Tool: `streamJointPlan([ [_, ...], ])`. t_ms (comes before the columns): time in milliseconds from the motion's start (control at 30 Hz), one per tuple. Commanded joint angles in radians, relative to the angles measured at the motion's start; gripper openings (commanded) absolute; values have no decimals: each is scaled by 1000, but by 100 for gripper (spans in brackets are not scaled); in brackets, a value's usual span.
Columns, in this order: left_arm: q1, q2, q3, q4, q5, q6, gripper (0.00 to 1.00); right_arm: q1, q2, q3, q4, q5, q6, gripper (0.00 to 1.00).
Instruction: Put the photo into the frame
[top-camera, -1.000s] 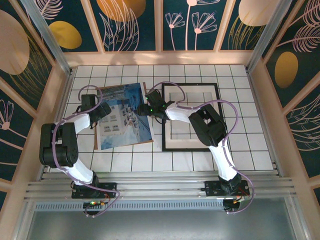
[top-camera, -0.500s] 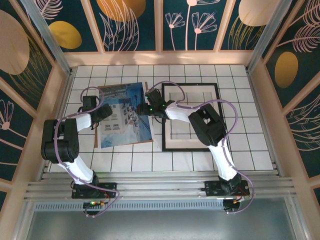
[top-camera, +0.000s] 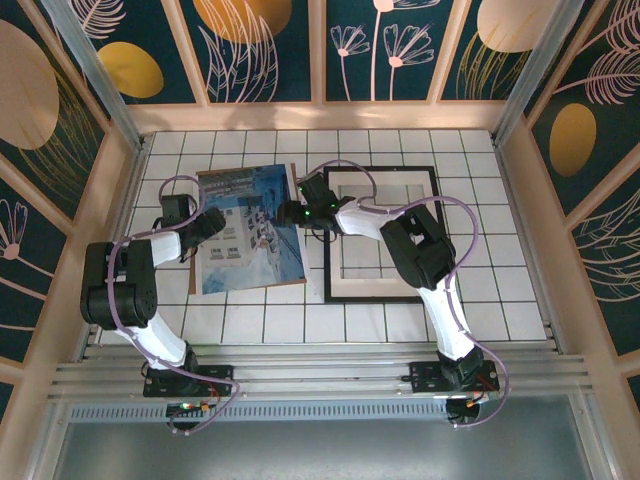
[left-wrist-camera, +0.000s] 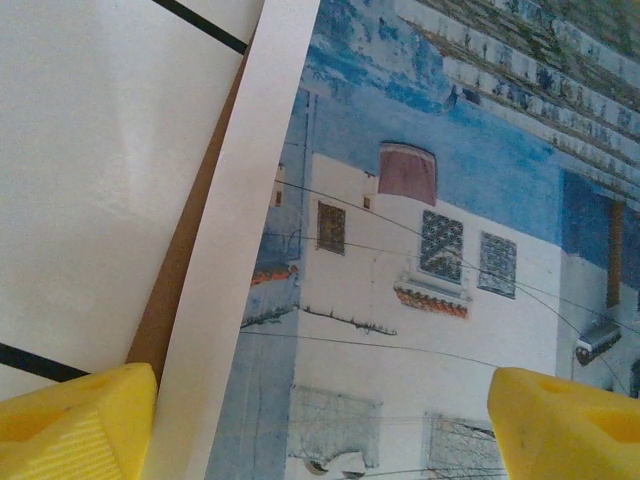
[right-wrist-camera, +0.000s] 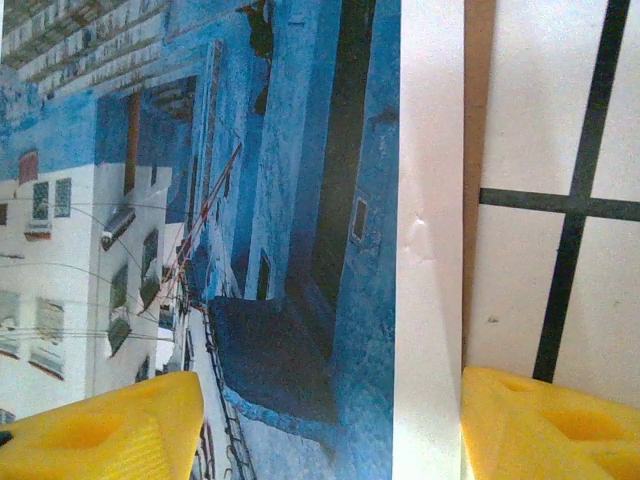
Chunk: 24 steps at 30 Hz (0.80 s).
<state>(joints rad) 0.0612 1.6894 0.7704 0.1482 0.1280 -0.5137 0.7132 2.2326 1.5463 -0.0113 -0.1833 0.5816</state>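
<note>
The photo (top-camera: 250, 230) lies flat on the tabletop (top-camera: 500, 300), just left of the frame (top-camera: 380, 298), its long axis roughly front to back. The left end effector (top-camera: 205, 222) hovers wide open over its left edge. The right end effector (top-camera: 292, 212), only partly open, hovers over its right edge.

frame (top-camera: 375, 298) opening: white mat (top-camera: 370, 287) inside | near tiles (top-camera: 300, 322): free | right arm (top-camera: 420, 250) overhangs frame

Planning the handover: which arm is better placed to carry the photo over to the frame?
Likely right: the right tool straddles the photo edge nearest the frame; the left tool sits at the far edge.
</note>
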Motion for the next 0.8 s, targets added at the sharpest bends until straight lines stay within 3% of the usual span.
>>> streamJointPlan([
  [0, -17, -10, -31, 12, 147, -53, 85, 9, -4, -26, 105, -103, 51, 68],
  [600, -17, -44, -56, 88, 249, -108, 85, -21, -54, -97, 183, -154, 100, 68],
  [767, -17, -43, -68, 148, 351, -142, 85, -26, -62, -100, 181, -159, 93, 69],
])
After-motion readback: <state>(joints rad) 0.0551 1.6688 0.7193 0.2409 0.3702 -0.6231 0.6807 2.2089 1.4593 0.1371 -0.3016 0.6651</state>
